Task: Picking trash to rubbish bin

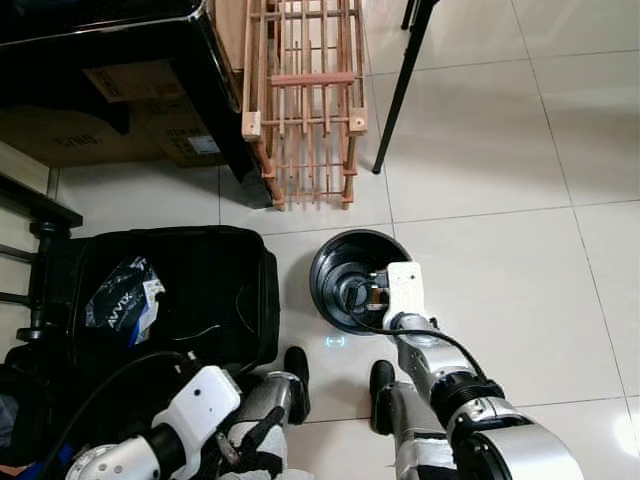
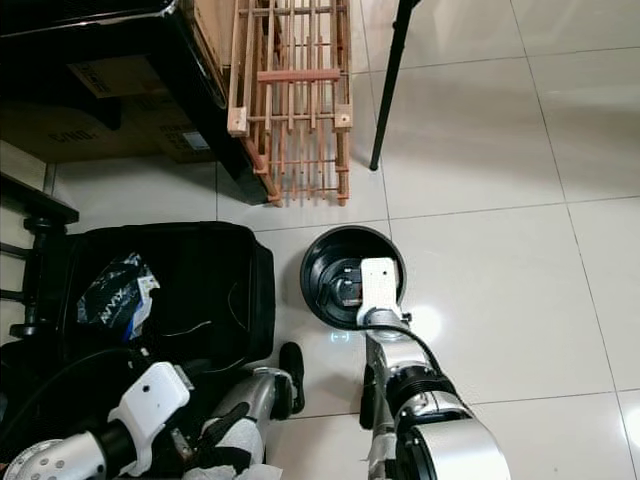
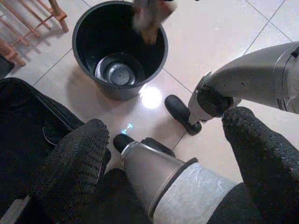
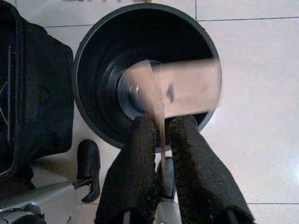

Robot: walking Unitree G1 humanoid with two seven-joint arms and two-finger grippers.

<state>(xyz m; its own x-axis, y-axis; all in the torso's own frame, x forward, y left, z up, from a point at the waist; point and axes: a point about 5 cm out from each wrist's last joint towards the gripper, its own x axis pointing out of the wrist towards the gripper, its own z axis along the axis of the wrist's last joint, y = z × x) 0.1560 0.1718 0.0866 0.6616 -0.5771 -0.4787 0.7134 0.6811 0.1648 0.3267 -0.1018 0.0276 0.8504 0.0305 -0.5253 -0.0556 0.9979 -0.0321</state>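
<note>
1. Right tool hangs over the open mouth of the black rubbish bin, its fingers pinched on a thin brownish piece of trash, blurred in the wrist view.
2. Left tool sits low near the robot's legs, fingers spread wide with nothing between them.
3. Cardboard boxes under the dark furniture bear print too small to read.
4. Black bag sits just left of the bin; a wooden rack stands just beyond; bare tile floor opens to the right.

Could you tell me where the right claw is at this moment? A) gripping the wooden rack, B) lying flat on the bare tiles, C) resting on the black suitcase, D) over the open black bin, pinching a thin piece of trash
D: the right claw is over the black bin, fingers closed on a thin brownish piece of trash.
</note>
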